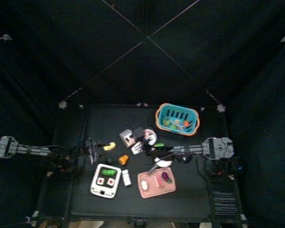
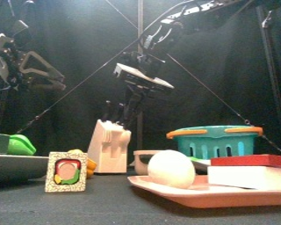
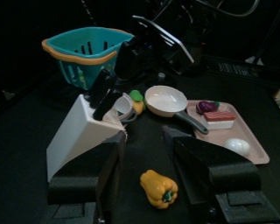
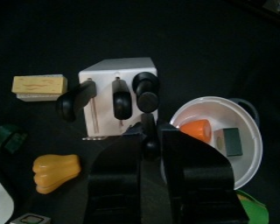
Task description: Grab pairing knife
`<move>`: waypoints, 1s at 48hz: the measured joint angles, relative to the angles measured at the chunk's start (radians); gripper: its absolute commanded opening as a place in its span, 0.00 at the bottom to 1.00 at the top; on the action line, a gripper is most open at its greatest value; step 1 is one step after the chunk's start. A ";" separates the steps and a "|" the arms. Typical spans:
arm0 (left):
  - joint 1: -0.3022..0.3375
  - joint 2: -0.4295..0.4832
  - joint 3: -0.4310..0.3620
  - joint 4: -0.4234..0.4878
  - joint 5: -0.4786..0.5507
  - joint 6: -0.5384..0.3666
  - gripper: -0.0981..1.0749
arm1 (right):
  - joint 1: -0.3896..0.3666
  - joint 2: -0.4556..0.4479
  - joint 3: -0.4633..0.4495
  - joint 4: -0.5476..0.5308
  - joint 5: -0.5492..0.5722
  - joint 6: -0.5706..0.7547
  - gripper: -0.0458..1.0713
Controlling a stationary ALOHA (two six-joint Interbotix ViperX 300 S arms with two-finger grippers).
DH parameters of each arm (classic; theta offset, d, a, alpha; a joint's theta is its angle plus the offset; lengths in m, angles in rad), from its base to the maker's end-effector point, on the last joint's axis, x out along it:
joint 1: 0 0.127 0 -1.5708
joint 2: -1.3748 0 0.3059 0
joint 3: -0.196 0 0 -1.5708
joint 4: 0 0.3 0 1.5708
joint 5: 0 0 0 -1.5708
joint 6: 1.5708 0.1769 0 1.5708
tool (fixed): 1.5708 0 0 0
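Above the white knife block [image 4: 116,96], black knife handles [image 4: 116,98] protrude.

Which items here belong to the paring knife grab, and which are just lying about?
Job: knife block, knife handles, right gripper.
Lying about: teal basket, white bowl, yellow pepper, pink tray, egg.

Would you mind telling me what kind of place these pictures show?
Probably a robot test pen staged as a toy kitchen: black curtains enclose a small black table holding a knife block, a teal basket and a pink tray.
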 measured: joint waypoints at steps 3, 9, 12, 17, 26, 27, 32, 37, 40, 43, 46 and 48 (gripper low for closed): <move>0.000 0.000 0.000 0.000 0.000 0.002 0.76 | 0.003 0.002 -0.002 -0.002 0.000 -0.002 0.40; 0.002 -0.002 0.002 0.000 0.000 0.000 0.76 | 0.011 0.002 -0.011 0.000 0.002 -0.002 0.40; 0.000 0.000 0.002 0.000 0.000 0.000 0.76 | 0.015 0.002 -0.015 -0.002 0.008 -0.003 0.40; 0.002 -0.002 0.002 0.000 0.000 0.000 0.76 | 0.026 -0.002 -0.017 -0.009 0.028 -0.003 0.39; 0.002 -0.002 0.002 0.000 0.000 0.000 0.76 | 0.054 -0.014 -0.017 -0.032 0.074 -0.002 0.39; 0.002 0.000 0.002 0.000 0.000 0.000 0.76 | 0.055 -0.015 -0.017 -0.034 0.077 -0.003 0.39; 0.002 -0.002 0.002 0.000 0.000 0.000 0.76 | 0.069 -0.026 -0.017 -0.040 0.089 -0.002 0.39; 0.003 0.000 0.002 -0.002 0.000 0.000 0.76 | 0.080 -0.035 -0.017 -0.046 0.100 -0.003 0.39; 0.002 0.000 0.002 0.000 0.000 0.000 0.76 | 0.089 -0.043 -0.017 -0.051 0.110 -0.003 0.39; 0.003 -0.002 0.002 0.000 0.000 0.000 0.76 | 0.098 -0.054 -0.017 -0.055 0.123 -0.002 0.39; 0.003 0.000 0.002 0.000 0.000 0.000 0.76 | 0.107 -0.063 -0.017 -0.060 0.137 -0.003 0.39; 0.003 -0.002 0.002 0.000 0.000 0.000 0.76 | 0.115 -0.069 -0.017 -0.061 0.146 -0.003 0.39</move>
